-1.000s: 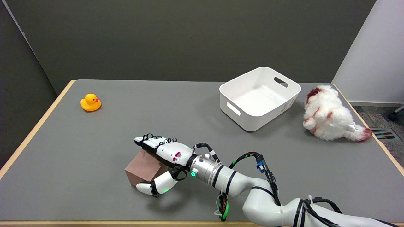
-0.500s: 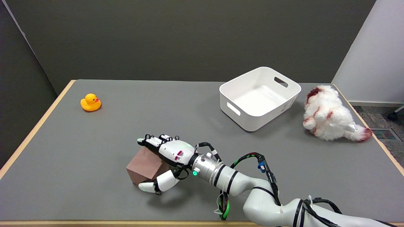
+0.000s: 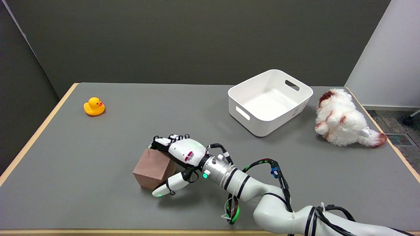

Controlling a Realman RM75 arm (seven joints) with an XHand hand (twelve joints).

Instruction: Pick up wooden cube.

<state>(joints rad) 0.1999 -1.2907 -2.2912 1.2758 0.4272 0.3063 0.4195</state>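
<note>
The wooden cube (image 3: 153, 167), reddish brown, is at the table's near middle, low at the table surface. My right hand (image 3: 178, 160) reaches in from the lower right and grips it. The fingers (image 3: 164, 141) curl over the cube's far top edge, and the thumb (image 3: 169, 187) presses along its near right face. The cube's right side is hidden behind the palm. Whether the cube is clear of the table I cannot tell.
A white bin (image 3: 269, 102) stands at the back right, with a white and red plush toy (image 3: 344, 119) to its right. A yellow rubber duck (image 3: 94, 106) sits at the far left. The table's wooden front edge (image 3: 98, 232) runs close below the arm.
The fingers have curled down over the cube's far edge and the thumb has swung in against its near side. Hand and cube have shifted slightly to the right together.
</note>
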